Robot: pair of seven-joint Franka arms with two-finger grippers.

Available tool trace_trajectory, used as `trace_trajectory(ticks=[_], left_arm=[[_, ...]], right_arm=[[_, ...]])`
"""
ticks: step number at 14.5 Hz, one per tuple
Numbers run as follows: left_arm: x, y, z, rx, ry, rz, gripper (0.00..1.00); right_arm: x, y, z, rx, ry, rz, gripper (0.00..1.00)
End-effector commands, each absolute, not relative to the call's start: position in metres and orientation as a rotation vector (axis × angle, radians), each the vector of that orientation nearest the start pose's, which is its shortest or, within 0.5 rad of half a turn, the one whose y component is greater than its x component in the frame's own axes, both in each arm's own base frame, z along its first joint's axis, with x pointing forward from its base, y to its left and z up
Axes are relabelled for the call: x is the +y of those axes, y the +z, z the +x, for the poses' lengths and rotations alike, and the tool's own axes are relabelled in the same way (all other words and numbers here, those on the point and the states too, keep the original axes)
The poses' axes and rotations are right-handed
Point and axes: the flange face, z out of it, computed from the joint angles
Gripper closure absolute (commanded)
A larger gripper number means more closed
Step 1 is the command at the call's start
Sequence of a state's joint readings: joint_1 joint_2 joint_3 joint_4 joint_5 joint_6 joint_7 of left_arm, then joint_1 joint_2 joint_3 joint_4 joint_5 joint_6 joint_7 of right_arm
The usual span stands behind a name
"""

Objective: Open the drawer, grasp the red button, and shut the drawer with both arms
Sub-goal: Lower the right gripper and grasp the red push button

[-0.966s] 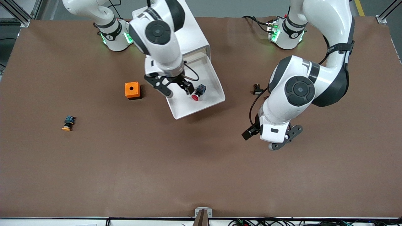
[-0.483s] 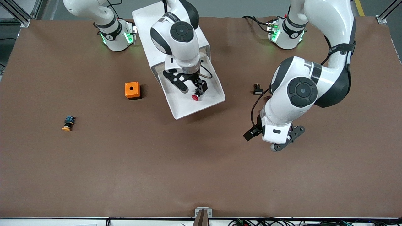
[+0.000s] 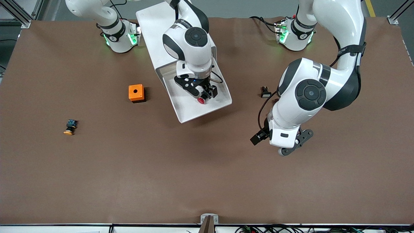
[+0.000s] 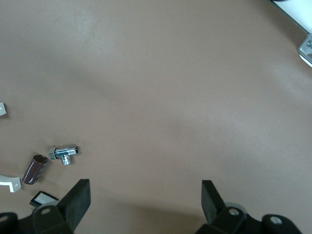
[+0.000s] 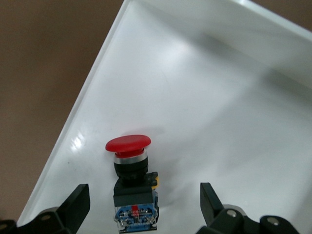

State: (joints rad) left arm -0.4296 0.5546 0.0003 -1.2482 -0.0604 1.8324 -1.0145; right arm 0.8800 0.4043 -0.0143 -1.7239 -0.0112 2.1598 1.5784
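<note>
Jaws spread wide, the right gripper (image 3: 202, 94) straddles the small red-capped push-button (image 5: 130, 178) in the pulled-out white drawer (image 3: 216, 106) at upper centre, poised to grab, while the left gripper (image 4: 146, 204) waits empty and open over the brown bench (image 3: 161, 168).

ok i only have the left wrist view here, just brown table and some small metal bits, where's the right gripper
Observer: The right gripper hangs open inside the pulled-out white drawer.
Operator: is the button there
Observer: Yes, the red mushroom-capped button lies on the drawer floor between the open fingers, not yet gripped.
Operator: and my arm
Observer: The left gripper waits open over bare table, toward the left arm's end, nearer the front camera than the drawer.
</note>
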Motion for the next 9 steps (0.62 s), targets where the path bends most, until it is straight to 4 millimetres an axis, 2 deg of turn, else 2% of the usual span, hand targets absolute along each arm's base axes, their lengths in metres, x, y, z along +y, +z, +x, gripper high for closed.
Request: trace_trajectory(ticks=[1, 4, 5, 7, 8, 9], left_arm=[[-0.3049, 0.4472, 0.6517, -0.925, -0.003, -3.063, 0.00], [-0.3050, 0.4472, 0.6516, -0.926, -0.001, -3.064, 0.00], [-0.3040, 0.4472, 0.6521, -0.928, -0.002, -3.063, 0.00], [-0.3060, 0.4472, 0.6512, -0.923, -0.001, -3.065, 0.00], [-0.3060, 0.4472, 0.6512, -0.923, -0.001, -3.065, 0.00], [-0.3070, 0.4472, 0.6507, -0.921, -0.001, -3.066, 0.00]], right_arm=[[0.5178, 0.3441, 0.4218, 1.056, -0.069, -2.945, 0.00], [0.5198, 0.3407, 0.4233, 1.051, -0.070, -2.950, 0.00], [0.5205, 0.3406, 0.4226, 1.042, -0.070, -2.953, 0.10], [0.5232, 0.3422, 0.4206, 1.030, -0.066, -2.952, 0.54], [0.5240, 0.3441, 0.4211, 1.041, -0.064, -2.944, 0.93], [0.5253, 0.3460, 0.4207, 1.048, -0.062, -2.939, 1.00]])
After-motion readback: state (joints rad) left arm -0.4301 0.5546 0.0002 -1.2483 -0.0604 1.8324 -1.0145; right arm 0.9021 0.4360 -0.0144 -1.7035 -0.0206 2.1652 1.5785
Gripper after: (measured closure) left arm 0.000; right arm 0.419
